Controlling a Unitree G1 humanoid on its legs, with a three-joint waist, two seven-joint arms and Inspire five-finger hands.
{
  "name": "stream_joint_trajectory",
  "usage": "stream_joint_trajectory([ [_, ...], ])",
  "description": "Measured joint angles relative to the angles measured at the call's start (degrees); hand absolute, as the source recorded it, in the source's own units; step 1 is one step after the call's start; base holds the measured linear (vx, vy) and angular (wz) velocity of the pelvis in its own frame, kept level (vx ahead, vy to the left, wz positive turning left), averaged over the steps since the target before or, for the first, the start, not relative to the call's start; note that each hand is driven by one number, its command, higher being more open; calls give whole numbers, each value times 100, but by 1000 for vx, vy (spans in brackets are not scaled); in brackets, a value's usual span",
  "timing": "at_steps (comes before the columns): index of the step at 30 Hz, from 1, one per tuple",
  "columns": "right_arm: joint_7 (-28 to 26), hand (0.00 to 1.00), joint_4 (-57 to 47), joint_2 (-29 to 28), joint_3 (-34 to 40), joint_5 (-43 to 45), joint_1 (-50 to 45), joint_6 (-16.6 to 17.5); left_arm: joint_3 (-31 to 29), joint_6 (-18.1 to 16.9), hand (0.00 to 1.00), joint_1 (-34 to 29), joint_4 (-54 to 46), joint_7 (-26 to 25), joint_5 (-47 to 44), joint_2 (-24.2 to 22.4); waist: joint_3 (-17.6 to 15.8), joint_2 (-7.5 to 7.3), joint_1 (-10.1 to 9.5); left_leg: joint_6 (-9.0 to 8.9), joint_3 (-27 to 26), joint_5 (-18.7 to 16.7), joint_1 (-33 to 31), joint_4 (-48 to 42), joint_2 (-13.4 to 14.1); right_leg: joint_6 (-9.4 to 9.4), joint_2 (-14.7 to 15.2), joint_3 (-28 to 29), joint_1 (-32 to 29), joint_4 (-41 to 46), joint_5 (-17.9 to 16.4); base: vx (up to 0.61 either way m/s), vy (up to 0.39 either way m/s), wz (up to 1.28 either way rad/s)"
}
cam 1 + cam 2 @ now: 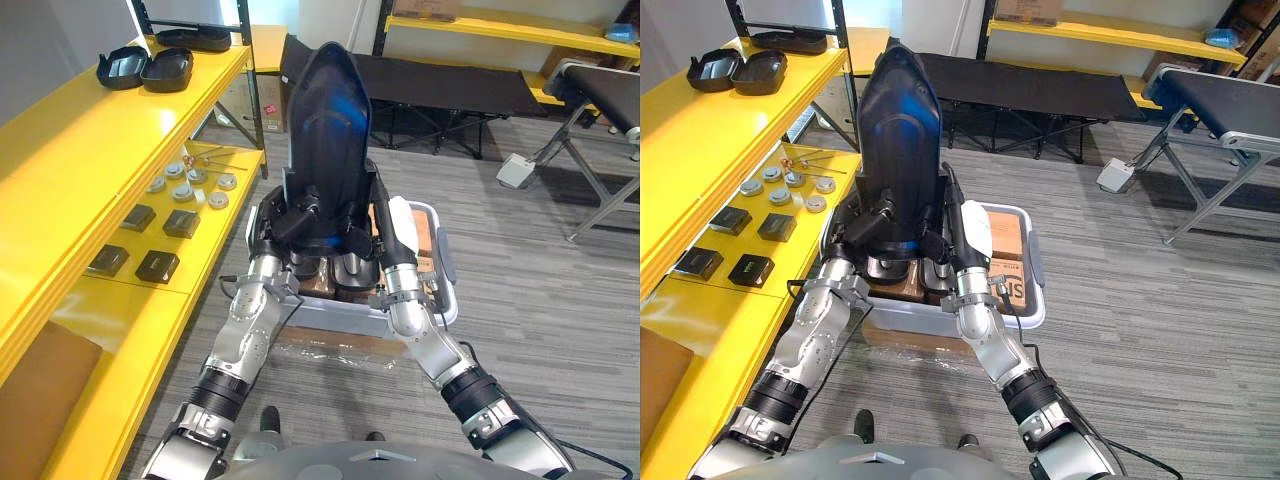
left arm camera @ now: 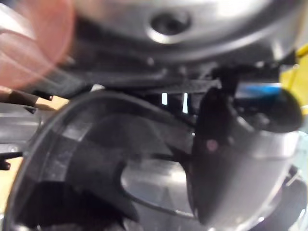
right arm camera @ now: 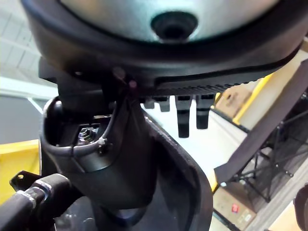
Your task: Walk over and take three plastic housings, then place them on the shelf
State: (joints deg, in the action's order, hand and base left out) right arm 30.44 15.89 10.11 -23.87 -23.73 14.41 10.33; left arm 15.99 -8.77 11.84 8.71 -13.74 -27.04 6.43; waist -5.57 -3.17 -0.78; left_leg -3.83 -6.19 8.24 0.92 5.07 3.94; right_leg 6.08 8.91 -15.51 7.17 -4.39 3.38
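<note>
A tall black plastic housing [image 1: 330, 130] stands upright between my two hands, lifted above a grey bin [image 1: 443, 292]. My left hand [image 1: 295, 218] grips its lower left side, thumb [image 2: 231, 159] laid across the glossy front. My right hand [image 1: 392, 232] presses straight fingers flat along the housing's right edge [image 3: 183, 183]. Two more black housings [image 1: 145, 68] lie side by side on the top level of the yellow shelf [image 1: 90, 150], and a third housing [image 1: 195, 38] lies further back.
The shelf runs along my left; its lower level holds small black boxes [image 1: 160, 265] and round metal discs [image 1: 190, 185]. The bin holds brown cartons [image 1: 1005, 235]. A black cot [image 1: 440, 85] stands ahead, a conveyor [image 1: 600, 90] at the right, grey carpet between.
</note>
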Motion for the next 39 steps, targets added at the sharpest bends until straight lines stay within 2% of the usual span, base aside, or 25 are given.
stream_joint_trajectory([
  [2,0,100,-56,-42,34,9,-4,-54,-1,-47,0,0,-46,-174,320,-14,-5,7,4,-12,-11,-16,14,2,8,-14,0,8,0,5,-11,-14,-3,-6],
  [4,-10,100,-246,-124,66,203,-37,-117,-17,-107,0,-73,-183,-682,960,-160,-18,32,55,-34,-43,-33,50,3,-18,-71,-12,8,-12,75,-61,-9,3,-4],
  [7,-9,100,-400,-194,82,290,-92,-116,-109,-156,0,-126,-299,-1166,1504,-396,-20,56,95,-31,-43,-34,69,3,-19,-66,-7,6,-23,143,-100,0,0,0],
  [9,-19,100,-578,-234,117,639,-226,-96,-253,-177,0,-149,-398,-1610,1894,-532,-19,74,104,-33,-45,-35,71,4,-19,-58,-8,8,-29,145,-106,0,0,0],
  [11,-138,100,-614,-363,282,1356,-402,-83,-533,-261,0,-283,-531,-2149,2367,-654,-21,90,130,-34,-56,-35,115,4,-19,-56,-3,17,-38,178,-146,0,0,0],
  [13,-289,100,-615,-397,448,1918,-591,-75,-713,-261,0,-397,-617,-2487,2522,-690,-18,105,128,-57,-56,-54,156,4,-19,-69,6,18,-31,247,-218,0,0,0],
  [19,-548,100,-745,-503,838,2719,-1154,64,-1091,-278,0,-734,-718,-3085,2513,-732,-16,126,114,-81,-127,-79,156,3,-11,-57,3,56,-60,240,-223,3,-3,-3],
  [23,-779,100,-789,-631,1163,2995,-1391,250,-1134,-294,0,-826,-717,-3138,2468,-820,-16,126,138,-75,-193,-97,155,3,-12,-53,7,144,-113,242,-219,-2,-5,-11],
  [25,-936,100,-790,-653,1282,3127,-1492,299,-1188,-453,0,-846,-717,-3053,2438,-821,-14,130,225,-74,-197,-100,155,3,-14,-53,10,150,-115,242,-219,0,0,0],
  [31,-1359,100,-790,-674,1808,3285,-1983,302,-1274,-994,0,-1341,-1208,-2253,1801,-847,-3,208,265,-91,-268,-137,154,4,8,-55,-3,203,-149,229,-223,1,-7,-5],
  [34,-1520,100,-789,-755,2039,3346,-2186,301,-1440,-1230,0,-1758,-1402,-1706,1314,-923,16,327,266,-103,-267,-147,154,5,20,-56,-15,196,-145,214,-224,0,0,0],
  [39,-1709,100,-790,-783,2103,3355,-2275,301,-1546,-1240,0,-2405,-1806,-1353,918,-950,25,339,236,-110,-157,-152,139,5,26,-59,-31,100,-83,163,-233,-2,-14,8],
])
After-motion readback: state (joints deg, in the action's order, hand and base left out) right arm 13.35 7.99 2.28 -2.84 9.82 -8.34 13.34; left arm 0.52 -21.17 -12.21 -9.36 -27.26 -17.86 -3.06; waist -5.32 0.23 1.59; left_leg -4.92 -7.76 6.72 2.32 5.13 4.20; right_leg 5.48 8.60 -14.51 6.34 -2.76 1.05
